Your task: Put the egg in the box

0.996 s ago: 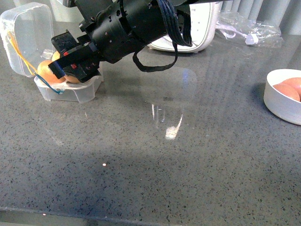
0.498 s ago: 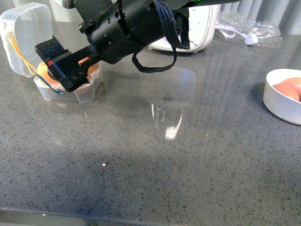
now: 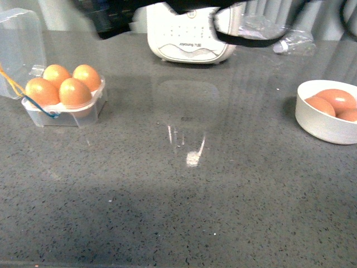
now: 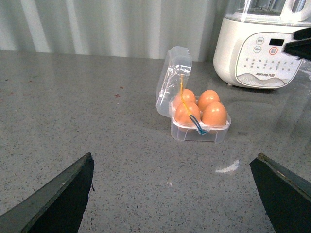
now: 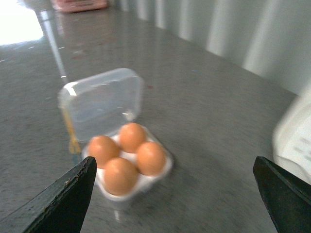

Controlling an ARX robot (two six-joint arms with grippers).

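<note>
The clear plastic box (image 3: 83,113) stands at the far left of the table, lid open, yellow and blue cords on its side. Its slots are all filled with brown eggs; the front right egg (image 3: 75,92) looks like the others. The box also shows in the left wrist view (image 4: 199,132) and in the right wrist view (image 5: 127,194). My left gripper (image 4: 177,194) is open and empty, well back from the box. My right gripper (image 5: 177,194) is open and empty, above and beside the box; its view is blurred. In the front view only a dark arm (image 3: 245,25) shows at the top edge.
A round white bowl (image 3: 321,124) with three brown eggs stands at the right. A big white appliance (image 3: 187,33) with buttons stands at the back centre, with a crumpled clear plastic bag (image 3: 290,34) to its right. Bare grey table (image 3: 184,184) lies between box and bowl.
The right arm, which hung over the box, has lifted up and away towards the back. The box now shows uncovered with its slots full of eggs.
</note>
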